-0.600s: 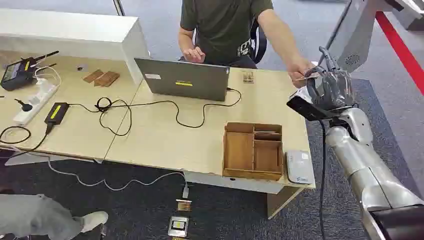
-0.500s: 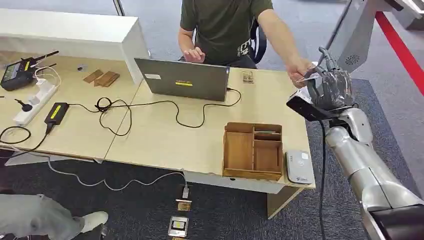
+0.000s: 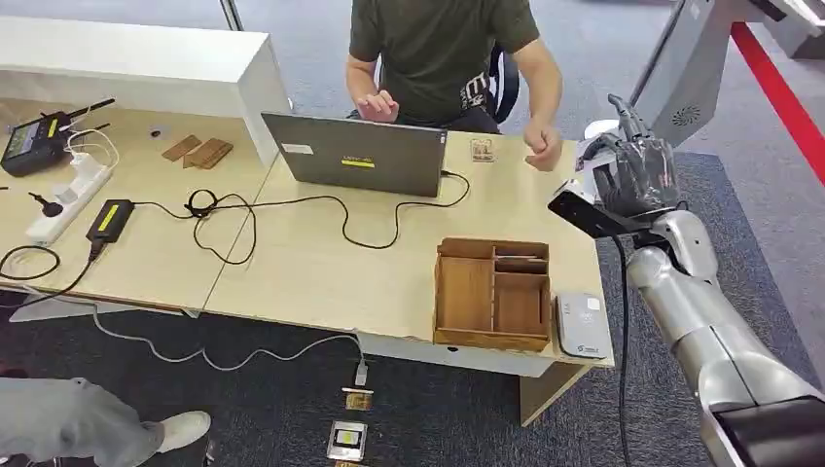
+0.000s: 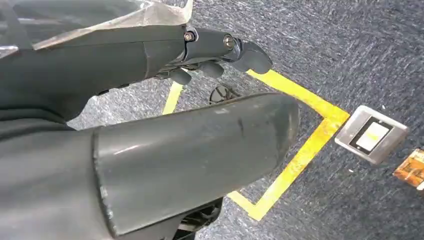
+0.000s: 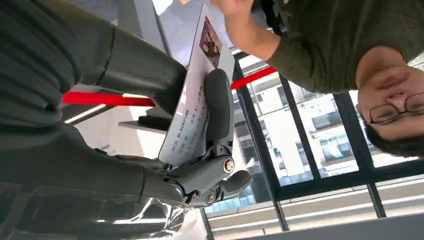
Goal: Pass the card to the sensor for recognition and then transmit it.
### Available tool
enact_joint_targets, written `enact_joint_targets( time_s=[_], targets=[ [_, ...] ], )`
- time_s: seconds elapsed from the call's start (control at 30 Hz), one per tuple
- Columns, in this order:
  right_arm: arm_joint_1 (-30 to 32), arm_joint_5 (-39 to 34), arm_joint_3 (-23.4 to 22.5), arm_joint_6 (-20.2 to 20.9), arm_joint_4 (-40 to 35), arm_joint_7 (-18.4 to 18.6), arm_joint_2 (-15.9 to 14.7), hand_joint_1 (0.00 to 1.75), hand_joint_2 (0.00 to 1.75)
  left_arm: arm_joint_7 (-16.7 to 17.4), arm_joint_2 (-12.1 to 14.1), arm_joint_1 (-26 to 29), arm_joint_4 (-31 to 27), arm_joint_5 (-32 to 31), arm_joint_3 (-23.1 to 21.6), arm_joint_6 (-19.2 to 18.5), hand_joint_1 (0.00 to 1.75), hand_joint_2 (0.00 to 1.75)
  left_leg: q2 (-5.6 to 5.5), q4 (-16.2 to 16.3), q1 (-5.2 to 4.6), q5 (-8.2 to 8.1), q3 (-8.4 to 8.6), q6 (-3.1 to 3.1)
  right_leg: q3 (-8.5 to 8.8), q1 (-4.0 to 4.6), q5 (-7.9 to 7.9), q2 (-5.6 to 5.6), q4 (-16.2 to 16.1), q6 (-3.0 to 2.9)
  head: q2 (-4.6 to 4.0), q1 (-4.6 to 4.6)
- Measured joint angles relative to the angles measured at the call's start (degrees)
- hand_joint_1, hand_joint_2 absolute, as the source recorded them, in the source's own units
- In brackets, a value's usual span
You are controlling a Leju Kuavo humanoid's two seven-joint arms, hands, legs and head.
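R hand (image 5: 150, 145) fingers: thumb (image 5: 140, 65) on one face of the card (image 5: 192, 115), a dark finger (image 5: 218, 107) laid along the other face; card pinched between them, rest of fingers curled in below. Card is white, printed, small photo near its free end, and most of it sticks out past the grip. In head view the R hand (image 3: 632, 175) is raised off the far R corner of the desk (image 3: 321, 272), over carpet, pale card edge (image 3: 587, 156) just visible on its inner side. Person's hand (image 3: 542, 148) is near but apart, not touching card. Card reader (image 3: 583, 325), a flat grey pad, lies on the desk's near R corner, just beside the wooden organizer box (image 3: 493, 292); well apart from the card, so the sensing step looks not yet done. L hand (image 4: 220, 50): fingers open w/ nothing between them, hanging over carpet w/ yellow floor tape (image 4: 295, 155). Risks, as I judge: grip sits low on the card, so a swing down to the reader could lever it loose or twist it; a tilted card might not read; arm path passes close to the organizer wall & the black cable (image 3: 624, 321) hanging by the forearm, a snag could jolt the pinch.
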Motion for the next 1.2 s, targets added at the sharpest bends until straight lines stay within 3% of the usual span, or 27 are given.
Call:
enact_joint_targets(
  time_s=[0.93, 1.2],
  targets=[
    [2.47, 0.55, 1.68, 1.16, 2.56, 5.66, -5.38, 1.75, 1.75, -0.46, -0.20, 0.21, -0.44, 1.09, -1.73, 0.04, 0.00, 0.00, 0.00, 0.00, 0.00, 0.00, -0.02, 0.00, -0.02, 0.00, 0.00, 0.00, -0.01, 0.00, 0.00, 0.00],
    [4.56, -0.35, 1.64, 1.70, 2.67, 6.43, -7.52, 1.75, 1.75, -2.45, -0.42, 0.28, -0.42, 2.25, -1.73, -0.46, 0.00, 0.00, -0.01, 0.00, 0.00, 0.00, -0.04, 0.00, -0.02, 0.00, 0.00, 0.00, -0.01, 0.00, 0.00, 0.00]
  ],
)
